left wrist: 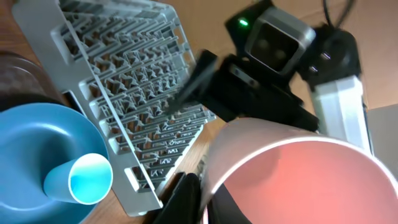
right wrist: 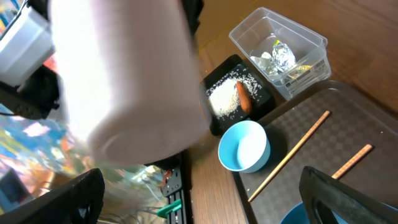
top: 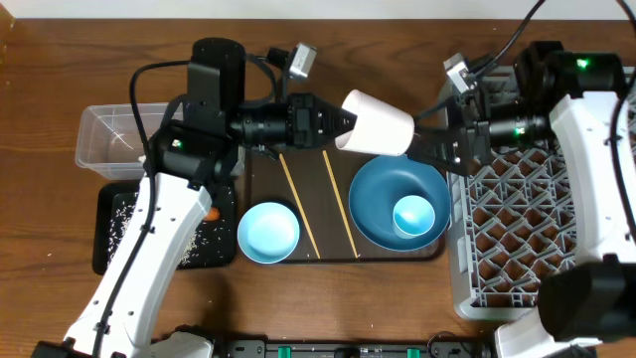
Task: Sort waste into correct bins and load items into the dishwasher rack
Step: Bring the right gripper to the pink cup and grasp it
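Small pink cup [top: 378, 123] held sideways above the far edge of the brown tray [top: 323, 214], left gripper [top: 345, 124] clamped on its rim, right gripper [top: 425, 144] spread wide just right of its base

The table [top: 60, 60] is warm brown wood grain. The serving tray [top: 263, 189] is darker brown with a fine cross-hatched texture, and the two chopsticks [top: 298, 204] show pale tan against it. The plate [top: 378, 194] is deep blue. The small cup [top: 413, 216] is a lighter sky blue, much like the bowl [top: 268, 232]. The pink cup [top: 378, 122] looks off-white outside and glows rosy inside. The rack [top: 517, 229] is grey, a lattice of diamonds. The black tray [top: 99, 261] is speckled with white rice [top: 124, 214] and carries an orange sausage piece [right wrist: 244, 98]. The clear tub [top: 94, 149] shows a silvery, yellow-tinged wrapper [right wrist: 283, 55]. The arms [top: 149, 259] are white with black joints.
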Robot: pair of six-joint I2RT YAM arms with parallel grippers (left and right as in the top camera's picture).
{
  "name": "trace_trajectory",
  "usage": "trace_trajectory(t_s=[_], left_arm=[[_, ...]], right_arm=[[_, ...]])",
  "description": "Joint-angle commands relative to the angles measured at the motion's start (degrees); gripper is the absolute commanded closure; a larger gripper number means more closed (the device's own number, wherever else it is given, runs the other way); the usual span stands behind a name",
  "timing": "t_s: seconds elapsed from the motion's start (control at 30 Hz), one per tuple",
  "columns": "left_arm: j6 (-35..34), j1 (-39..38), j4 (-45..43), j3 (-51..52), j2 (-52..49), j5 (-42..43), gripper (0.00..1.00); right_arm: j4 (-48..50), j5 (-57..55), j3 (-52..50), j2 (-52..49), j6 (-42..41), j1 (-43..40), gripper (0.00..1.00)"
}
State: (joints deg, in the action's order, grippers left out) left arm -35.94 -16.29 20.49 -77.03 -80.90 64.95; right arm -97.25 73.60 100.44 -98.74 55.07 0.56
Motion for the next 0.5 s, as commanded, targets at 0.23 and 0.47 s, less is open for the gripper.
trace_trajectory(t_s=[0.23, 0.47], left_arm=[[1.14, 0.48, -0.28, 0.0, -0.44, -0.28, 0.92], [-0.15, 0.37, -0.28, 0.0, -0.44, 0.42, 0.92]], right_arm=[[-0.04, -1.84, 0.0, 5.84, -2.95, -4.96, 0.01], [-0.04, 0.0, -0.85, 5.84, 0.46, -3.19, 0.01]])
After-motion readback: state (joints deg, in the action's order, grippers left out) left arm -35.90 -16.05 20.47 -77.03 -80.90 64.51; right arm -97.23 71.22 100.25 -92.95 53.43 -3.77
